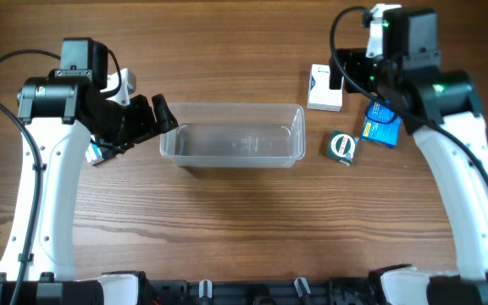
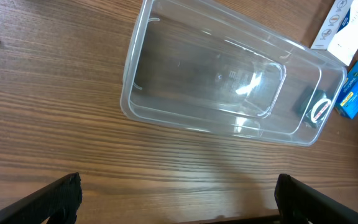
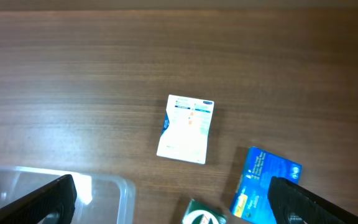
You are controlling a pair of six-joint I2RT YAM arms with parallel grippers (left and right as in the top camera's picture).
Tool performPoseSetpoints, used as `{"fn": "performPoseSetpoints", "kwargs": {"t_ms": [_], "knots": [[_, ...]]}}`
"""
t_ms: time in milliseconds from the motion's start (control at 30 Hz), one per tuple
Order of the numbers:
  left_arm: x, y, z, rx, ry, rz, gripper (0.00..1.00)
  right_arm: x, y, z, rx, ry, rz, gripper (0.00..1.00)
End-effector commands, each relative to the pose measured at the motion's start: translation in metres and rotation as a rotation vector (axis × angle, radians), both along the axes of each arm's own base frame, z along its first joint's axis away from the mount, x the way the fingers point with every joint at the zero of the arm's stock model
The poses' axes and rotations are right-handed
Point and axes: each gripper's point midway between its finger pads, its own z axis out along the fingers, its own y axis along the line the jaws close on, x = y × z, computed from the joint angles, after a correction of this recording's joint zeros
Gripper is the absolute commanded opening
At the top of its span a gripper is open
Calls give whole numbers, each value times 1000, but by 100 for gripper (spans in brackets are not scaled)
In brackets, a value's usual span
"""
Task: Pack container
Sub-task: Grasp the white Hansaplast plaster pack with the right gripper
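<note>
The clear plastic container [image 1: 231, 107] lies empty at the table's middle; it also shows in the left wrist view [image 2: 129, 81] and at the edge of the right wrist view [image 3: 126, 190]. My left gripper [image 1: 152, 123] is open and empty just left of the container's left end, its fingers [image 2: 179, 186] above bare wood. My right gripper [image 1: 354, 74] is open and empty, hovering [image 3: 171, 186] above the small boxes to the right of the container. These are a white box [image 1: 325, 88], a green box [image 1: 341, 146] and a blue box [image 1: 383, 125].
The white box [image 3: 186, 129], blue box [image 3: 263, 183] and green box [image 3: 201, 214] lie apart on the wood. A small blue-and-white item [image 1: 96, 154] lies under my left arm. The arm bases stand at the front edge.
</note>
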Motion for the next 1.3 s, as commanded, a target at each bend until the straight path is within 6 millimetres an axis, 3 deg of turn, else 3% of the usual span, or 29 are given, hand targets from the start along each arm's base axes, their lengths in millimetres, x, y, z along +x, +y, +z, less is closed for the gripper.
{"fn": "performPoseSetpoints", "kwargs": {"t_ms": [0, 267, 500, 600, 833, 1267], "knots": [[3, -1, 5, -13, -12, 10, 100, 21, 0, -29, 30, 54, -82, 100], [6, -1, 5, -13, -24, 10, 100, 65, -3, -143, 8, 222, -191, 100], [7, -1, 5, -14, -29, 10, 100, 68, -8, -226, -29, 366, -206, 100], [7, -1, 6, -14, -31, 10, 100, 70, -9, -241, -33, 379, -207, 100], [8, -1, 6, -14, -35, 10, 100, 84, -6, -241, -16, 318, -204, 100], [8, -1, 6, -14, -35, 10, 100, 73, -8, -254, -79, 352, -115, 99]]}}
